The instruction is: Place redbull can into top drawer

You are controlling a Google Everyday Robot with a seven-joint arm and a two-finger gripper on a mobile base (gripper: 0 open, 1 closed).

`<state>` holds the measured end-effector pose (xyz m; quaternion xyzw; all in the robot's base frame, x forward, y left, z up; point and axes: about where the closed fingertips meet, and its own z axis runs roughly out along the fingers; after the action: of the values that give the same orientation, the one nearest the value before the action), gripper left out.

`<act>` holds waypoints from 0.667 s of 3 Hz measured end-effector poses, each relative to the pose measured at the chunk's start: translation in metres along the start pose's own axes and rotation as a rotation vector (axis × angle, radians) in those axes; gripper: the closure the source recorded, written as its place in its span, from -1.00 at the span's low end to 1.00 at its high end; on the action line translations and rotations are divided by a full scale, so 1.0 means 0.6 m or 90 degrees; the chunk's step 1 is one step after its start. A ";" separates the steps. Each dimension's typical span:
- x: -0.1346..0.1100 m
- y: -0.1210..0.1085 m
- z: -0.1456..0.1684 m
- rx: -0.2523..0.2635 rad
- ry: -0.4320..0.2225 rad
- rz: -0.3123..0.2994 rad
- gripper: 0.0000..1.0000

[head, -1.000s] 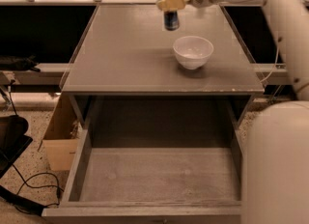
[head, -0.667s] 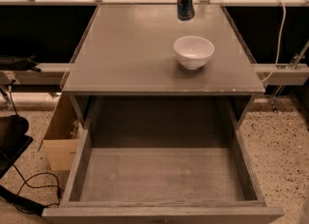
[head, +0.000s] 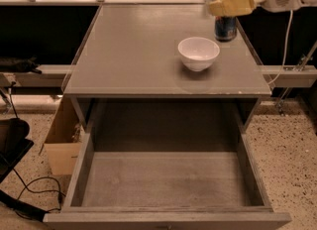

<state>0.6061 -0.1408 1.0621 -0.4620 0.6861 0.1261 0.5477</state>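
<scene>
The redbull can, silver and dark blue, hangs upright over the far right edge of the grey tabletop. My gripper reaches in from the top right, and its yellowish fingers are shut around the can's middle. The can's silver top shows above the fingers. The top drawer is pulled wide open below the table's front edge, and its flat grey bottom is bare. The can is well behind the drawer and to the right.
A white bowl stands on the tabletop, in front of and left of the can. A cardboard box sits on the floor left of the drawer. Black cables lie at the bottom left.
My gripper has carried the can to the right, from behind the bowl to the table's far right edge. The bowl and drawer have not moved.
</scene>
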 end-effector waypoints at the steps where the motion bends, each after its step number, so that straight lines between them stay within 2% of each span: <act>1: 0.042 0.033 -0.061 -0.007 0.006 0.017 1.00; 2: 0.132 0.085 -0.106 -0.057 -0.021 0.049 1.00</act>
<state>0.5287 -0.1954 1.0000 -0.4568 0.6883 0.1850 0.5324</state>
